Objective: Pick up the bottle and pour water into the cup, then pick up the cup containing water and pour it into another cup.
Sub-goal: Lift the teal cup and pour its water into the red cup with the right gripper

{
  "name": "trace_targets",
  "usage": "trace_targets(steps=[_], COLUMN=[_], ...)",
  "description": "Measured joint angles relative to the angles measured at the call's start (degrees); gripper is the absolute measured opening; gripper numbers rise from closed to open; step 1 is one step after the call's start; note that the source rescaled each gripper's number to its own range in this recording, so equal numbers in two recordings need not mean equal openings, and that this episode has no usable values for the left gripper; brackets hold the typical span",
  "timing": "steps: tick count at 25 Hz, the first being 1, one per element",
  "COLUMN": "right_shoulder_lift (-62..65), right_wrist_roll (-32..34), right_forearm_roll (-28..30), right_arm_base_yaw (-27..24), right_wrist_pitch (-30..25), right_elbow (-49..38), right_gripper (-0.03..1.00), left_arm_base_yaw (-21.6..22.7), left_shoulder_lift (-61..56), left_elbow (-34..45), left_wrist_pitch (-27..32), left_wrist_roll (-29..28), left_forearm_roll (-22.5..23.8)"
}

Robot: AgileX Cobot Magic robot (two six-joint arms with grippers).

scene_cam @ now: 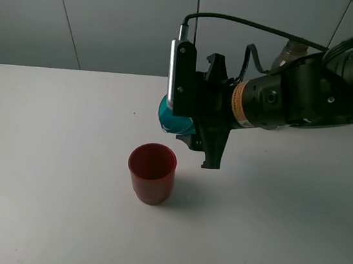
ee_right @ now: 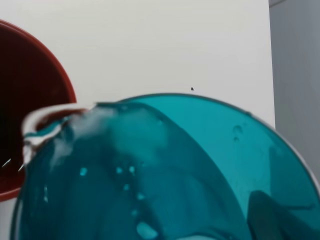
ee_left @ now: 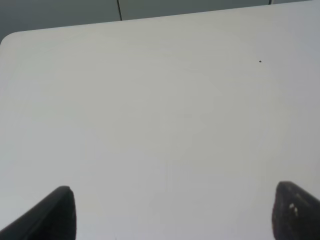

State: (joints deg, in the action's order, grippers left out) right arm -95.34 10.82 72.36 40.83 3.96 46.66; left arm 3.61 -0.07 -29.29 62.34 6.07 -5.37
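My right gripper (scene_cam: 187, 110) is shut on the teal cup (scene_cam: 173, 121), which it holds tipped on its side in the air, mouth toward the left. The cup hangs just above and behind the red cup (scene_cam: 151, 172), which stands upright on the white table (scene_cam: 41, 173). In the right wrist view the teal cup (ee_right: 165, 170) fills the frame, with water and droplets at its lowered lip beside the red cup's rim (ee_right: 35, 95). My left gripper (ee_left: 172, 217) is open and empty over bare table, with only its dark fingertips (ee_left: 55, 215) showing. The bottle is partly hidden behind my right arm.
The table's far edge (scene_cam: 74, 71) meets a grey wall. My right arm (scene_cam: 311, 98) reaches in from the right, above the table. A small dark speck (ee_left: 260, 62) lies on the tabletop.
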Motion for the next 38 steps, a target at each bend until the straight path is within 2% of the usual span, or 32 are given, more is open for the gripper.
trace_targets(steps=[11,22,38], right_shoulder_lift=[-1.26,-1.36,-4.46], right_wrist_roll=[-1.20,-9.89,-15.02], right_forearm_roll=[2.01,2.65,3.03], right_arm_base_yaw=[0.78,0.78,0.78], right_wrist_pitch=[-1.37,-1.50,-4.27], right_elbow=[1.81,2.10,4.57], right_gripper=[0.05,0.05,0.05], left_arm_base_yaw=[0.00,0.00,0.00], left_shoulder_lift=[0.00,0.00,0.00], left_elbow=[0.00,0.00,0.00], left_wrist_pitch=[0.00,0.00,0.00], left_wrist_roll=[0.00,0.00,0.00], left_forearm_roll=[0.00,0.00,0.00])
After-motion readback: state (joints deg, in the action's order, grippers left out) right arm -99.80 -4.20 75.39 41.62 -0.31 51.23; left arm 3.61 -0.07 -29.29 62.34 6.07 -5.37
